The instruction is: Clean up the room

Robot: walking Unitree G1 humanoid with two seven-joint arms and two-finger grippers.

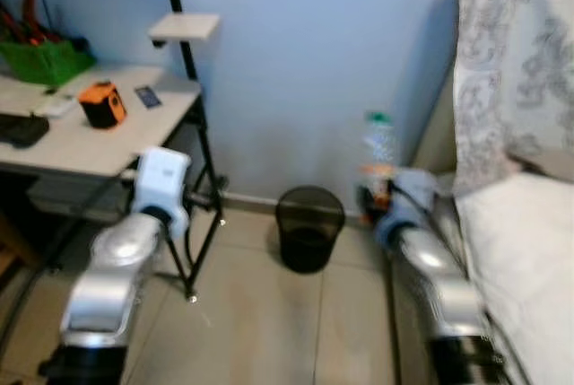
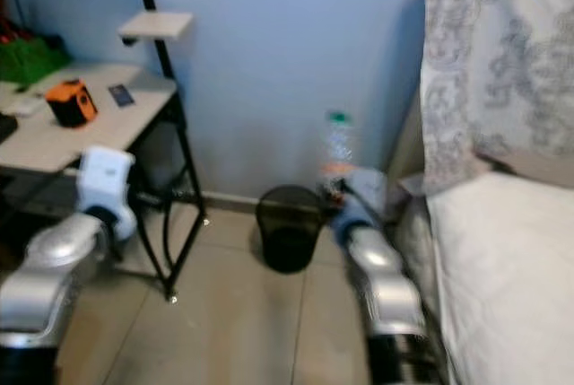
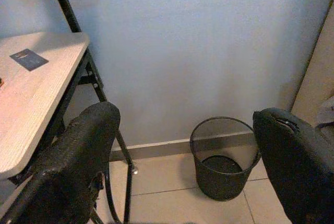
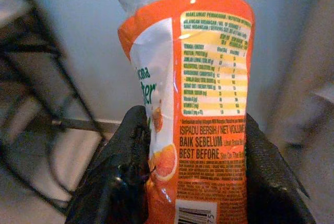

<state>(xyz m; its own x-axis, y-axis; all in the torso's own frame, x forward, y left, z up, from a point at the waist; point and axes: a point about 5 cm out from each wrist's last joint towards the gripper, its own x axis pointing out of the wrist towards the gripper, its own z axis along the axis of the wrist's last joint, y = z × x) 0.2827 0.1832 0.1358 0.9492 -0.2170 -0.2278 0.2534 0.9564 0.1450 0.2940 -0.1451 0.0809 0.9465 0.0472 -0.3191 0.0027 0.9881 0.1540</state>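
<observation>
My right gripper is shut on a clear plastic bottle with an orange label and a green cap, held upright to the right of the bin. In the right wrist view the bottle sits between the two black fingers. A black mesh waste bin stands on the tiled floor against the blue wall, left of and below the bottle. My left gripper is open with nothing between its fingers, raised beside the desk and facing the bin.
A white desk on a black metal frame stands at the left, bearing an orange box, a dark card and a green basket. A bed with a white cover and a patterned curtain close the right side.
</observation>
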